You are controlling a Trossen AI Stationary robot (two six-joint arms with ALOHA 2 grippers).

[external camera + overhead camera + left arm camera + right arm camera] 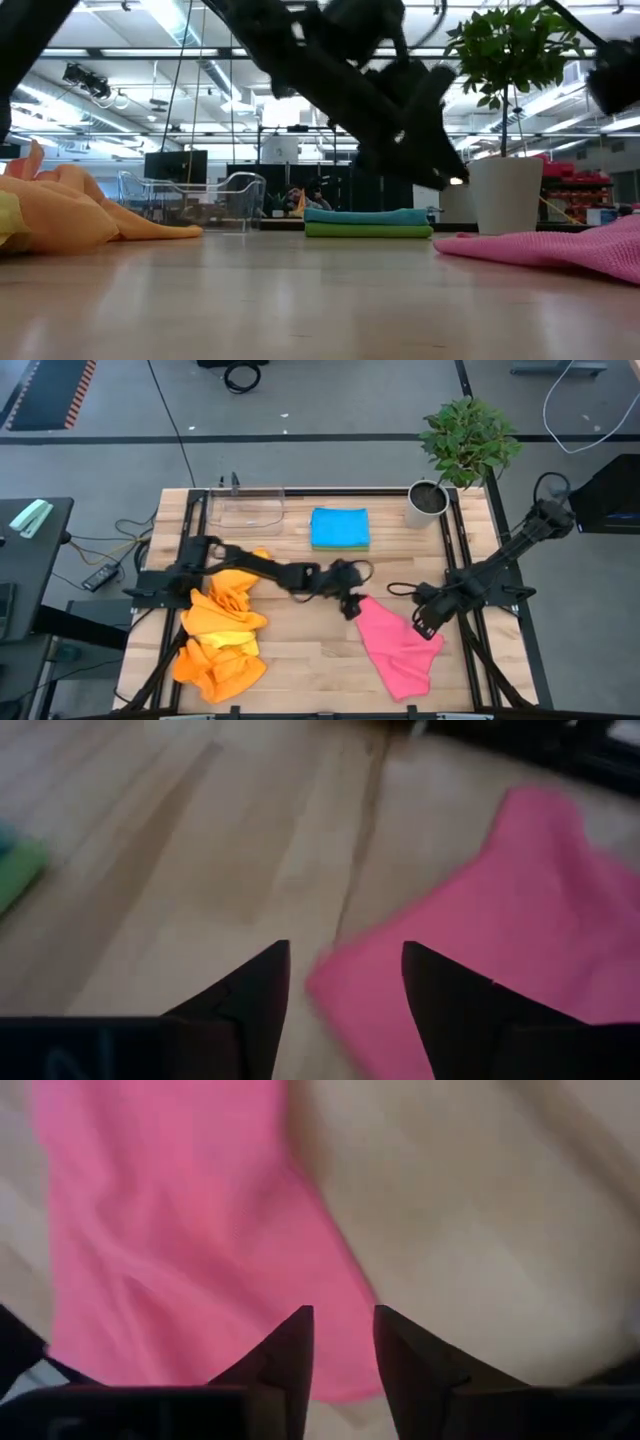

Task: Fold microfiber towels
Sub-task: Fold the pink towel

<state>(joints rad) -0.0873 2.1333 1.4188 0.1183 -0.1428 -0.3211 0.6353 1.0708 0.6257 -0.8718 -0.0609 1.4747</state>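
Left gripper point(352, 603) hovers at the middle of the table, jaws parted and empty, just over the 11 o'clock corner of the pink towel point(397, 648); its wrist view shows that corner between the two fingers, not yet pinched. Right gripper point(424, 624) sits at the towel's 2 o'clock edge, jaws slightly apart with nothing between them, the cloth edge lying just ahead. The pink towel lies loosely spread at the table's 5 o'clock area. An orange and yellow heap point(222, 632) waits at 8 o'clock, and a folded blue-over-green stack point(340, 528) rests at 12 o'clock beside the clear tray point(246, 508). The cloth looks light, limp and slightly clingy, so it will probably sag and drag; pinching two adjacent corners seems best.
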